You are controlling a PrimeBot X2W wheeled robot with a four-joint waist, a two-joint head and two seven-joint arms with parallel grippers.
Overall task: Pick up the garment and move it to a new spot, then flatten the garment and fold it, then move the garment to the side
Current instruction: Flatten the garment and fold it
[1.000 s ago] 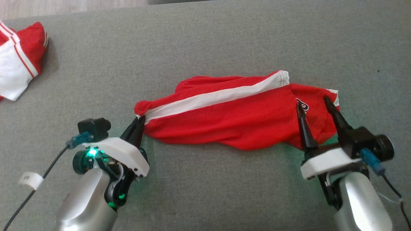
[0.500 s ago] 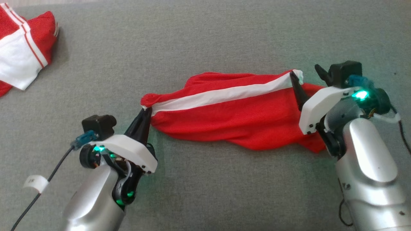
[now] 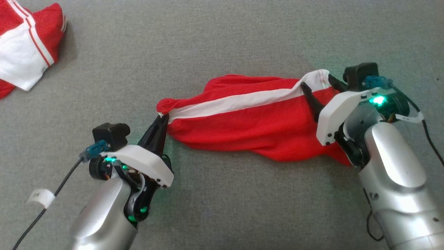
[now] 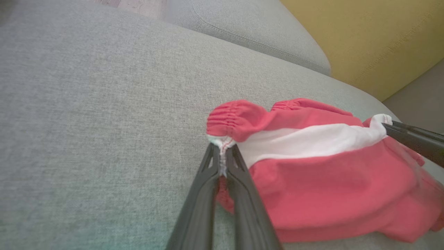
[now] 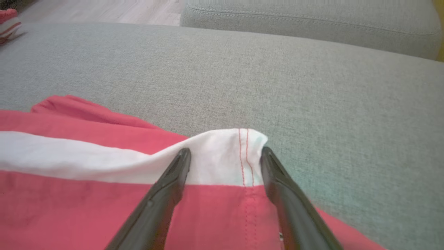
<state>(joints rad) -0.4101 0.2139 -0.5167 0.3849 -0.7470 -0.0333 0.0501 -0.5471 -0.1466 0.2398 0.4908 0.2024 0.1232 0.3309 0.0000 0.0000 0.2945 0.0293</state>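
Red shorts (image 3: 249, 118) with a white side stripe lie stretched left to right on the grey cushion (image 3: 222, 41). My left gripper (image 3: 162, 119) is shut on the gathered waistband corner at the garment's left end; in the left wrist view the gripper (image 4: 222, 154) pinches the stitched edge of the shorts (image 4: 312, 180). My right gripper (image 3: 317, 82) is open at the garment's far right corner. In the right wrist view this gripper (image 5: 225, 154) has its fingers either side of the white hem of the shorts (image 5: 104, 201). Its fingers (image 4: 412, 139) also appear in the left wrist view.
A second red and white garment (image 3: 24, 52) lies bunched at the far left of the cushion, also in the right wrist view (image 5: 8, 22). A grey back cushion (image 5: 312, 17) and a yellow cushion (image 4: 374, 34) rise behind. Wood floor (image 5: 104, 10) lies beyond the cushion's edge.
My right gripper left the garment's near right end, swung round and now straddles the white hem at the far right corner. The left gripper keeps its hold. The camera shifted slightly.
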